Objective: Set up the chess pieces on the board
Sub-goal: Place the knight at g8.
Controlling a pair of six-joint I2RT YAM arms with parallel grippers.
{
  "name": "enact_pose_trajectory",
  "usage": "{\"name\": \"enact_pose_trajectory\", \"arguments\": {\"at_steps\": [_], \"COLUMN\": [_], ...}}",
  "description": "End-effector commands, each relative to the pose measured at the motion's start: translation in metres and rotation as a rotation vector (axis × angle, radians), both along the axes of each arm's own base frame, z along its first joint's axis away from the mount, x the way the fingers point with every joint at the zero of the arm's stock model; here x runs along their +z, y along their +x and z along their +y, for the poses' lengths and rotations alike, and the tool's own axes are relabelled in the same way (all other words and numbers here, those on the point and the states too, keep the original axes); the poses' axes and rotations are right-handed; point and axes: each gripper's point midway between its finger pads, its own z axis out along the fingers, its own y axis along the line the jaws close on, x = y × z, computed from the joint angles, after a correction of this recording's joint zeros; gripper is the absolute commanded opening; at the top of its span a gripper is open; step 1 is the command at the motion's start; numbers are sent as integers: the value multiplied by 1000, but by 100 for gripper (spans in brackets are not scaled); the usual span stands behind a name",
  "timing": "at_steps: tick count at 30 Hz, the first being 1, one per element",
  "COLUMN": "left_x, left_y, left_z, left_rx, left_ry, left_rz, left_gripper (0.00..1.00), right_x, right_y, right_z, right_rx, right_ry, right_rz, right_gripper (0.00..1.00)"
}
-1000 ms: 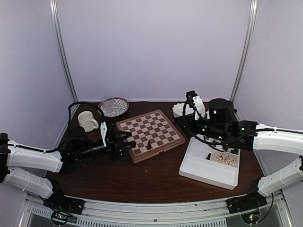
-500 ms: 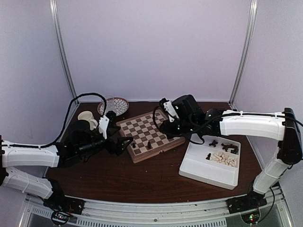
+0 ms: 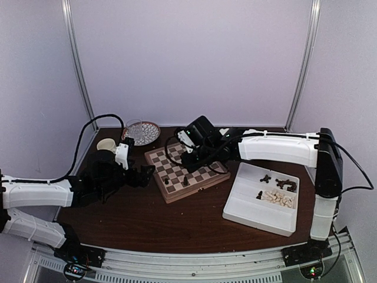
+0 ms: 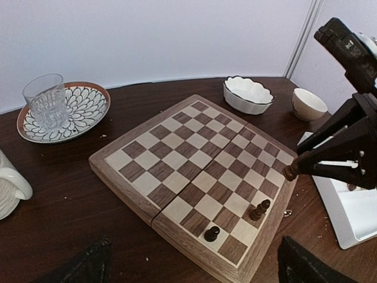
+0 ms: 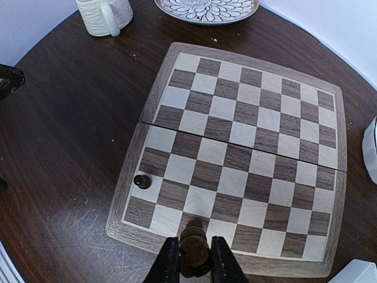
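The board [image 3: 200, 154] lies mid-table, seen closely in the left wrist view [image 4: 177, 159] and the right wrist view [image 5: 247, 147]. Two dark chess pieces stand on its near rows: a pawn [image 4: 212, 234] [image 5: 142, 181] [image 3: 165, 181] and a taller piece [image 4: 259, 209] [image 3: 186, 180]. My right gripper [image 5: 195, 259] [image 3: 187, 160] hovers over the board's near edge, shut on another dark piece [image 5: 194, 247] [image 4: 290, 172]. My left gripper [image 4: 194, 272] [image 3: 150, 172] is open and holds nothing, just off the board's left corner. More dark pieces [image 3: 283, 183] and pale pieces [image 3: 278, 197] lie in the tray.
A white divided tray [image 3: 253, 215] sits right of the board. A mug [image 3: 106, 145] and a glass [image 4: 45, 100] on a patterned plate [image 4: 88, 109] stand back left. A white bowl [image 4: 247, 94] and a small cup [image 4: 309, 103] stand behind the board.
My right arm swung across the board with a dark piece. My left gripper opened, left the pawn on the board, and drew back left.
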Motion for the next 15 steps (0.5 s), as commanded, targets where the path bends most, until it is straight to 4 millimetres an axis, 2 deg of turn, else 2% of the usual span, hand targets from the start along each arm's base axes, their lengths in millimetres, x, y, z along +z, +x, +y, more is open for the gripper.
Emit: {"name": "enact_pose_trajectory", "arguments": {"at_steps": [1, 9, 15], "left_x": [11, -2, -1], "left_y": [11, 18, 17], "left_z": [8, 13, 13], "left_rx": [82, 143, 136], "left_ry": [-34, -30, -27], "left_rz": [-2, 59, 62], "left_gripper": [98, 98, 98], "right_x": [-7, -36, -50], "right_y": [4, 11, 2], "right_z": [12, 31, 38], "right_rx": [28, 61, 129], "right_ry": [-51, -122, -159], "right_rz": [19, 74, 103], "right_gripper": [0, 0, 0]}}
